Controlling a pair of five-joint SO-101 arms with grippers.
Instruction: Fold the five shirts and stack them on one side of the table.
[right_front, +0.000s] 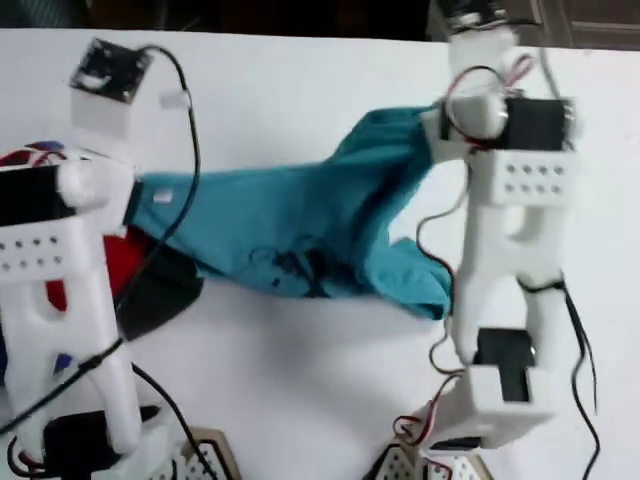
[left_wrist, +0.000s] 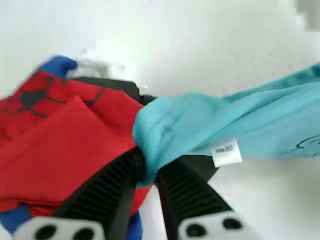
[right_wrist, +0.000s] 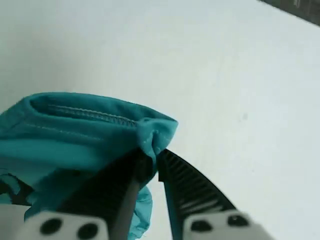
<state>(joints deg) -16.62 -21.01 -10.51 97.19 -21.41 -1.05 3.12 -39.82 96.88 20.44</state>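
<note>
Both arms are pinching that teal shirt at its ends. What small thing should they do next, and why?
Probably carry the teal shirt over bare table and lower it, pulled taut. The left arm's jaws and the right arm's jaws are each shut on one end, the cloth between them is bunched, and one end sits above the red shirt, so it looks not yet flat enough to fold.

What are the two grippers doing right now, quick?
Left gripper: closed, holding one end of the teal shirt.
Right gripper: closed, holding the other end of the teal shirt.
</note>
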